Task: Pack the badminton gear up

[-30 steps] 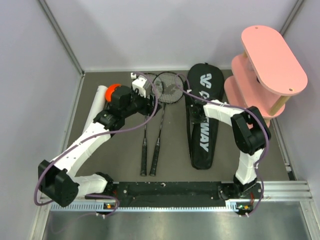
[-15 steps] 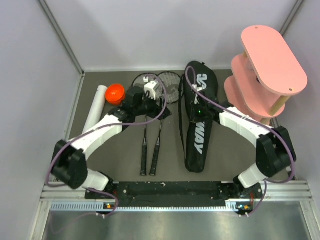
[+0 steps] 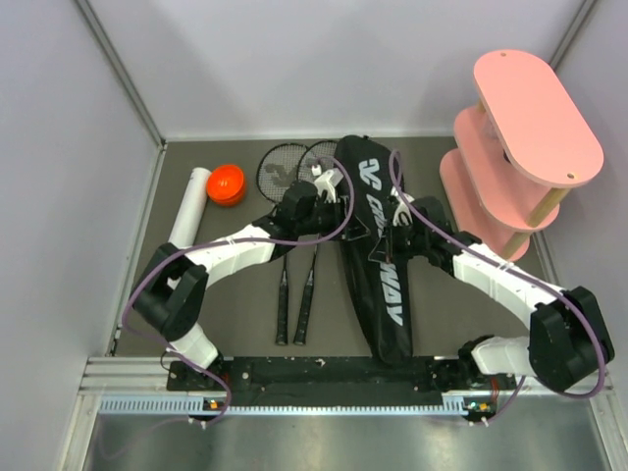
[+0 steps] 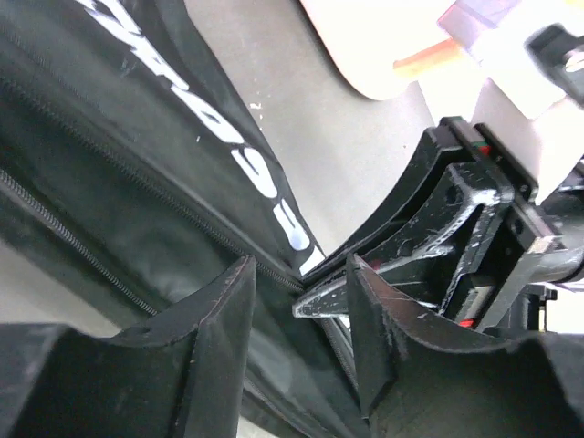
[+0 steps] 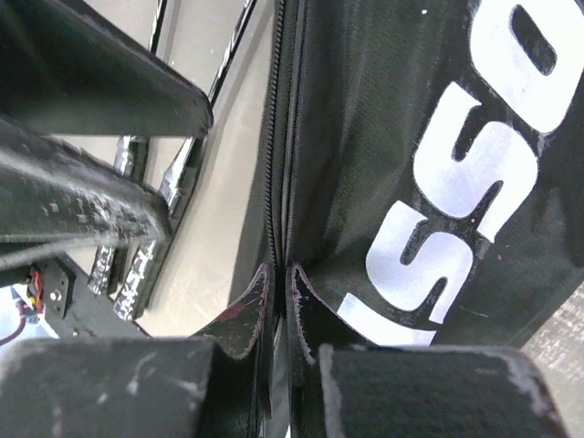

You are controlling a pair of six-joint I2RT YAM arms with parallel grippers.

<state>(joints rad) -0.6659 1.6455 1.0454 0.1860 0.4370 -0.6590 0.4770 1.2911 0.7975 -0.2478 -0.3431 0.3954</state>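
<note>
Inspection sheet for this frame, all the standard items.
Surface: dark table.
Job's things: black bag lies angled mid-table; two rackets side by side left of it; white tube far left, orange cap beside its far end; shuttlecocks not seen.
Clutter: pink tiered shelf, far right.
Hands: left hand open, straddling the bag's edge; right hand shut on the bag's zipper edge.
Cables: purple cables loop along both arms, above bag and rackets.
Surroundings: pale walls; nothing else seen.

Black bag (image 3: pixel 378 285) with white lettering; orange cap (image 3: pixel 227 183); pink shelf (image 3: pixel 535 108).
</note>
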